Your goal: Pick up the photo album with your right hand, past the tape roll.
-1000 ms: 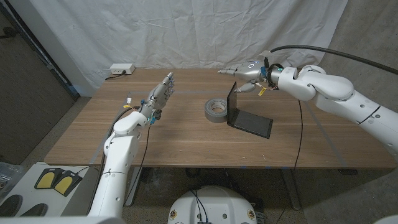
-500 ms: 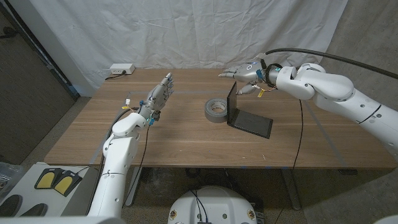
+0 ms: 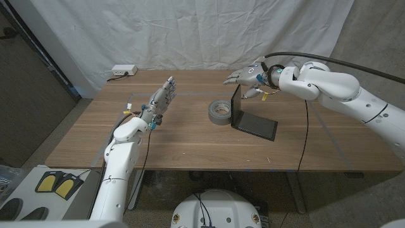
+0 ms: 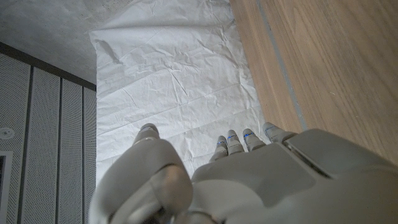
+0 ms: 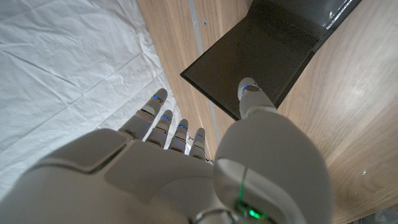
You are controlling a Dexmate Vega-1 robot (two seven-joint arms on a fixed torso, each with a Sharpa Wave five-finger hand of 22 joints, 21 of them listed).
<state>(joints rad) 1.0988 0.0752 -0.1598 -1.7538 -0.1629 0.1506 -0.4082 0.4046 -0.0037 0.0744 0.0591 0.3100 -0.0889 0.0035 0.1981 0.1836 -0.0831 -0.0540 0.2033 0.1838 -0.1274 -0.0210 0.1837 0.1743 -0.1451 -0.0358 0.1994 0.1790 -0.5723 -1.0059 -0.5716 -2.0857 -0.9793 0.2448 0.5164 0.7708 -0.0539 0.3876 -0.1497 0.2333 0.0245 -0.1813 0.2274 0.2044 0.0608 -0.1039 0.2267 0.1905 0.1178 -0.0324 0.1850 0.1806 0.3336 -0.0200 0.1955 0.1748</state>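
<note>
Photo album (image 3: 252, 118) right of table centre, standing open like an L — one dark cover upright at the left, the other lying flat on the wood toward the right. Inner pages hard to make out: uniformly dark, with only a faint sheen along the far edge in the right wrist view (image 5: 267, 50). Upper edge of the upright cover not masked by the right hand (image 3: 245, 77) in the head view.

Tape roll (image 3: 219, 112) lying flat just left of the album's upright cover, near it but contact not discernible. Small white box (image 3: 124, 70) with a cable at the far left corner of the wooden table (image 3: 190, 142); wrinkled white cloth (image 3: 190, 31) hung behind.

Right hand held above the top of the upright cover, fingers spread and extended leftward, gripping nothing; thumb (image 5: 252, 93) seen apart from the other fingers, over the dark cover. Actual touch between hand and album not resolvable.

Left hand (image 3: 161, 98) raised over the left part of the table, well apart from the tape roll — fingers straight and apart, pointing to the far side, empty (image 4: 236, 180).
</note>
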